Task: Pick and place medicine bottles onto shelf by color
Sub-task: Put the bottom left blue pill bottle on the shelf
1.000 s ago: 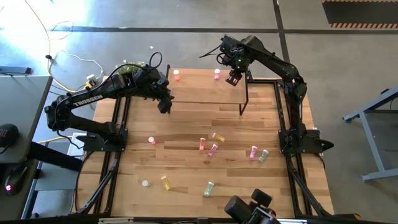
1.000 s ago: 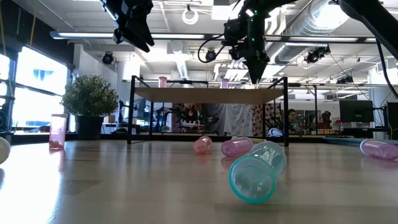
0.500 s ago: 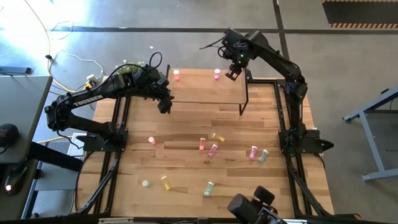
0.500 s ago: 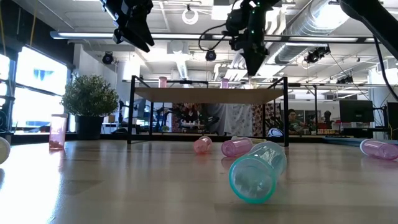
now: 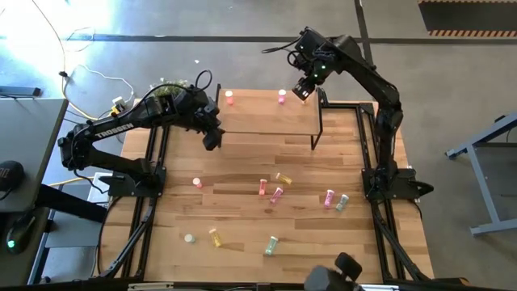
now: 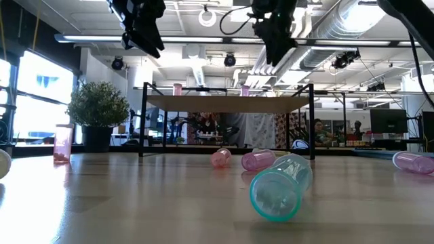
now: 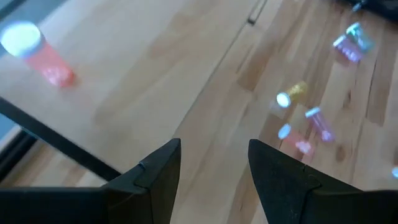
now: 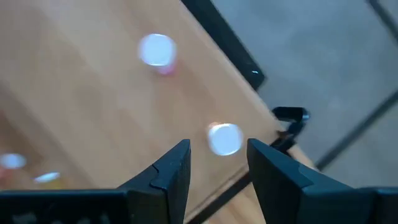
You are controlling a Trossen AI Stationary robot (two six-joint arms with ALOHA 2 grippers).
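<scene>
The shelf [image 5: 266, 117] stands at the table's far middle. A salmon-red bottle [image 5: 229, 98] and a pink bottle [image 5: 282, 97] stand upright on it near its far edge. In the right wrist view a third bottle [image 8: 224, 138] stands near the shelf's far right corner; my arm hides it in the high view. My right gripper [image 5: 303, 87] hangs open and empty well above that corner, and it also shows in its wrist view [image 8: 217, 162]. My left gripper [image 5: 212, 139] hangs open and empty above the shelf's near left corner, and it also shows in its wrist view [image 7: 214, 168].
Several loose bottles are scattered on the tabletop nearer than the shelf. They include a cluster at the middle [image 5: 275, 187], a pink and mint pair at the right [image 5: 335, 200] and three near the front edge [image 5: 216, 236]. A mint one [image 6: 278, 186] lies close to the low camera.
My right gripper has risen from the shelf top near its far right corner and drawn slightly toward the table's far edge. The bottles on the shelf have stayed upright.
</scene>
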